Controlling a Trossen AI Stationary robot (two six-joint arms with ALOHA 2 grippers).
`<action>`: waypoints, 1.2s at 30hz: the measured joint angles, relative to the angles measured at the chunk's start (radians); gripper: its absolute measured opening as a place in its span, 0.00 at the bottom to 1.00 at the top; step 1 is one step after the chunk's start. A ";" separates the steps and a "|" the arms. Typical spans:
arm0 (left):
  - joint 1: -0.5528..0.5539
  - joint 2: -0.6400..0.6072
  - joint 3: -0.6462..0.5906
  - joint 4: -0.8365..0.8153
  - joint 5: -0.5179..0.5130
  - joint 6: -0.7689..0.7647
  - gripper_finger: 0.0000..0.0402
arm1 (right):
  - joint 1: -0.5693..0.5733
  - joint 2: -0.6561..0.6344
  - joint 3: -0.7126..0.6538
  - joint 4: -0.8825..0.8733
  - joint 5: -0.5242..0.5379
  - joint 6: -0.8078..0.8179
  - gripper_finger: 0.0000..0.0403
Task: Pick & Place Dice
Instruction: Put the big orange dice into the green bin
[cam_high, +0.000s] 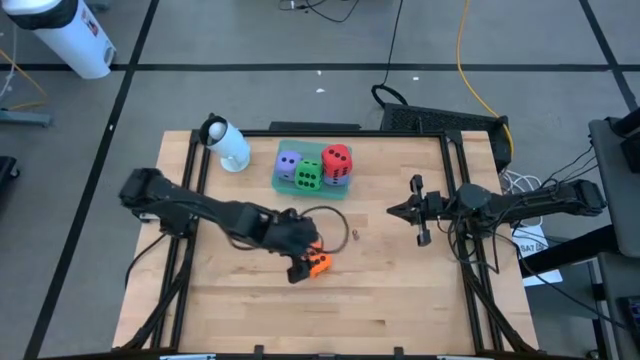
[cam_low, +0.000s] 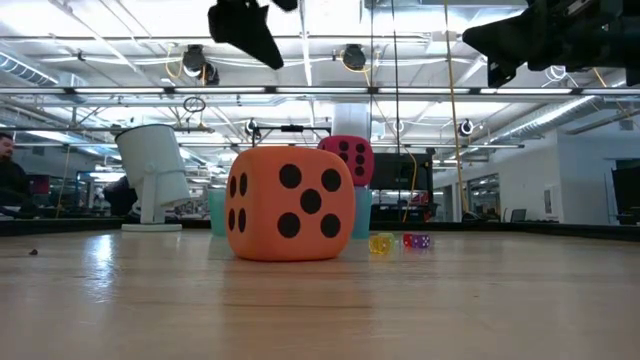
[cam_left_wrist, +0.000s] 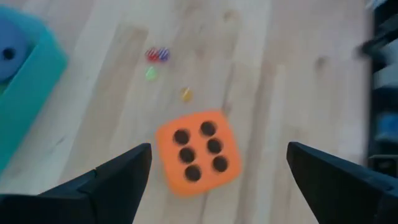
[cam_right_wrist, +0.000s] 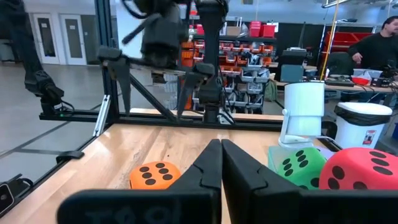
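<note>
The orange die (cam_high: 319, 265) (cam_low: 290, 205) rests flat on the bare wood, six pips up in the left wrist view (cam_left_wrist: 198, 152). My left gripper (cam_high: 303, 262) (cam_left_wrist: 219, 148) hangs open above it, one finger on either side, touching nothing; the low view shows it (cam_low: 245, 30) well clear of the die. A purple die (cam_high: 288, 162), a green die (cam_high: 308, 177) (cam_right_wrist: 301, 165) and a red die (cam_high: 337, 158) (cam_right_wrist: 364, 169) sit in the teal tray (cam_high: 280, 182). My right gripper (cam_high: 418, 210) (cam_right_wrist: 221, 155) waits shut at the table's right.
A white cylindrical device (cam_high: 228, 143) (cam_right_wrist: 303, 112) stands at the far left of the table beside the tray. A few tiny coloured dice (cam_left_wrist: 157, 54) (cam_low: 398, 241) lie on the wood right of the orange die. A person (cam_right_wrist: 379, 43) is in the room beyond.
</note>
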 joint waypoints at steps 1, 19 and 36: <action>-0.001 0.043 0.060 -0.069 -0.007 -0.004 0.96 | 0.000 0.000 0.000 0.000 0.000 0.000 0.00; 0.125 0.356 0.312 -0.363 0.135 0.008 0.97 | 0.000 0.000 0.000 -0.010 0.000 0.000 0.00; 0.084 0.356 0.297 -0.323 0.143 -0.070 0.98 | 0.000 0.000 0.000 -0.017 0.000 0.004 0.00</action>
